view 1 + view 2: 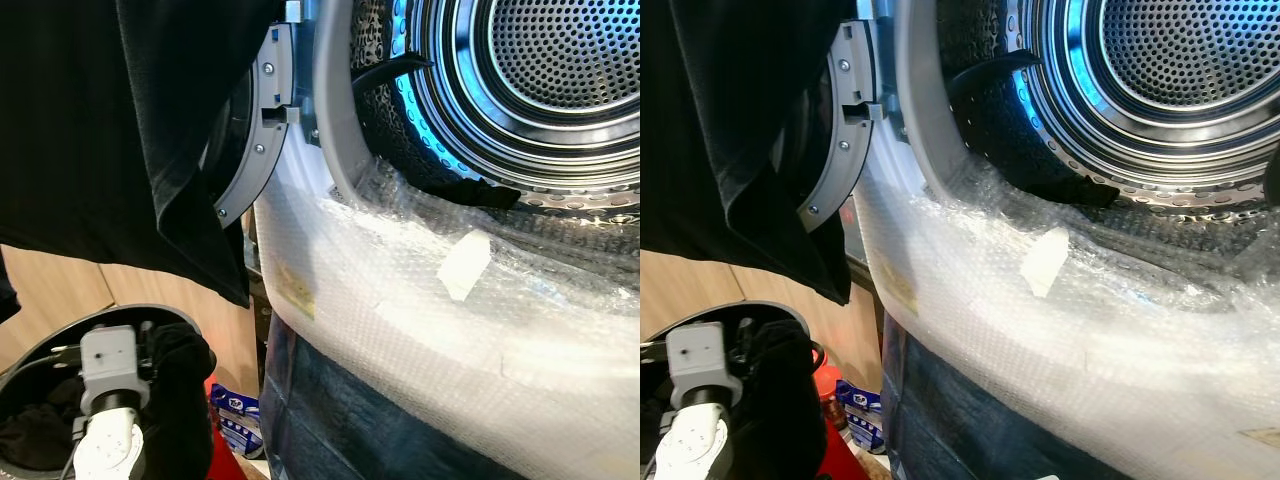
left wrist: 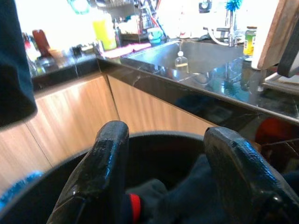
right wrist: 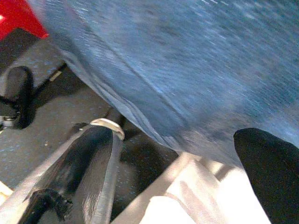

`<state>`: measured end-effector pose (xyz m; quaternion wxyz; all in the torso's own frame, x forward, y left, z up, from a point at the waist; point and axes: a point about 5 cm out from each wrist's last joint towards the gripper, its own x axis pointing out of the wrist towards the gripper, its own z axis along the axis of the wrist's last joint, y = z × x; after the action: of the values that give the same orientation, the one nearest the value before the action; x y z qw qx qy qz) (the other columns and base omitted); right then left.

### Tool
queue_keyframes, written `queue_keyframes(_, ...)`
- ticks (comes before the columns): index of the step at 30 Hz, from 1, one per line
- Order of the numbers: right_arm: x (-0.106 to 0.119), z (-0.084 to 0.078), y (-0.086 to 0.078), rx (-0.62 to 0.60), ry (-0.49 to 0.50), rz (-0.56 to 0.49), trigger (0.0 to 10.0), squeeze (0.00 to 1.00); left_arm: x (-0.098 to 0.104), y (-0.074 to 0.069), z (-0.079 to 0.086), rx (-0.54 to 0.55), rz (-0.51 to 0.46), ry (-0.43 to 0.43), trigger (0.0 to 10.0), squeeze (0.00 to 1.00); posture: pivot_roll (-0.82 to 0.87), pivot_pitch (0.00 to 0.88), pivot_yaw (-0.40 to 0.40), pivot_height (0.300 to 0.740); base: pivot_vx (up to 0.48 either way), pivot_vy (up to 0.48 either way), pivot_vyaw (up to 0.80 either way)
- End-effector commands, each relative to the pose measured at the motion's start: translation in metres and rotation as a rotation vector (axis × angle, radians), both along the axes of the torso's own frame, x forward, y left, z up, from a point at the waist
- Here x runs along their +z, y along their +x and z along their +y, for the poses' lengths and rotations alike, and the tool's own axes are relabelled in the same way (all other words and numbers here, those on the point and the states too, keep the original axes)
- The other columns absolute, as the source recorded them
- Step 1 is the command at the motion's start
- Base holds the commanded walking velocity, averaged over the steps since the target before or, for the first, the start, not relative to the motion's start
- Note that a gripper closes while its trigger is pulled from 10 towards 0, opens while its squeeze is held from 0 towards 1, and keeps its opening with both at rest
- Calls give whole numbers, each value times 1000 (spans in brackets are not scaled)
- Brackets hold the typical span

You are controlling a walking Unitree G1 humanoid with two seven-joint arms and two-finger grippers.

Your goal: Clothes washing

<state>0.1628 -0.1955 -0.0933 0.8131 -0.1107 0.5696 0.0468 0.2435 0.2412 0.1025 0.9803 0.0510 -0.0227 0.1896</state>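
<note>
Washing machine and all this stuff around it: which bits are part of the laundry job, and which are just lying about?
Part of the job:
washing machine drum
black garment
laundry basket
dark clothes
jeans
left end effector

Lying about:
bubble wrap
sink
yellow bottle

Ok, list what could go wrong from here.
1. Denim hangs outside below the washer's bubble-wrapped rim; it may slide to the floor.
2. The black garment hanging over the door may snag on its latch.
3. The left gripper, open over the basket, may grab several dark clothes together.
</note>
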Motion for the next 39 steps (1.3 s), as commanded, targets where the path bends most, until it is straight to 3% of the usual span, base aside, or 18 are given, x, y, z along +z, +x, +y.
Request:
queue_keyframes(1,1,-2,1,4,-14,-6,10000,0,4,0,-3,-45,-25,-55,10000,0,85,0,-45,740,0,0,0)
queue_keyframes(2,0,-1,0,34,-21,1,10000,0,6,1,-9,-129,-26,-75,10000,1000,87,0,-47,740,0,0,0)
queue_keyframes(3,-1,0,-1,67,-33,9,10000,0,8,2,-19,-252,-6,-53,10000,1000,100,0,-51,740,0,0,0)
queue_keyframes(5,-1,1,-2,69,-38,12,10000,0,9,1,-24,-316,22,-11,10000,1000,101,0,-49,740,0,0,0)
queue_keyframes(13,-1,6,0,98,-37,11,10000,0,3,-8,-28,-407,124,-36,10000,1000,122,0,-40,740,0,0,0)
queue_keyframes(16,-1,8,2,81,-15,6,10000,0,5,-9,-25,-390,143,-9,10000,1000,125,0,-38,740,0,0,0)
queue_keyframes(23,0,7,2,91,-37,-1,10000,0,4,-11,-13,-330,168,-34,10000,1000,130,0,-31,740,0,0,0)
queue_keyframes(27,-1,7,1,99,-42,3,10000,0,2,-10,-15,-350,188,-49,10000,1000,125,0,-26,740,0,0,0)
queue_keyframes(31,-2,7,-2,130,-55,10,10000,0,-3,-9,-19,-400,206,-145,10000,1000,122,0,-18,740,0,0,0)
queue_keyframes(39,-3,9,-2,172,-67,10,10000,0,1,-5,-16,-429,224,-121,10000,1000,126,0,-17,740,0,0,0)
